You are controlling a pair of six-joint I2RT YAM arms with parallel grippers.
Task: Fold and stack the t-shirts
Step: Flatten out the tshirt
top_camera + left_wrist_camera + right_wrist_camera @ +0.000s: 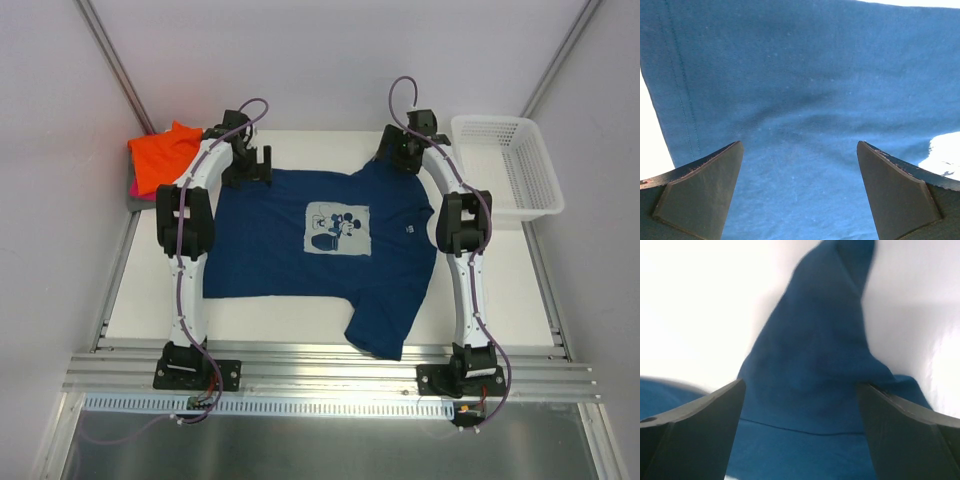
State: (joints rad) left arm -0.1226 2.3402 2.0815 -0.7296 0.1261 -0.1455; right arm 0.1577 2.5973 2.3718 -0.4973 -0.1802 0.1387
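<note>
White lattice basket (497, 165) at far right, white table (270, 320), aluminium rails (330, 385)

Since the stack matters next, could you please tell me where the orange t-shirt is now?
In the top view, the orange t-shirt lies at the far left of the table, just left of the left tool and the spread navy t-shirt.

You've got the white left arm (185, 225) covering the hem corner of the navy blue cloth t-shirt (290, 270), the pink and grey folded tees (131, 190) showing as mere slivers under the bright orange folded t-shirt (165, 150), and the right wrist view blurred, with the dark fingers (690, 430) of the right gripper (801, 385) cut off at the bottom edge.
</note>
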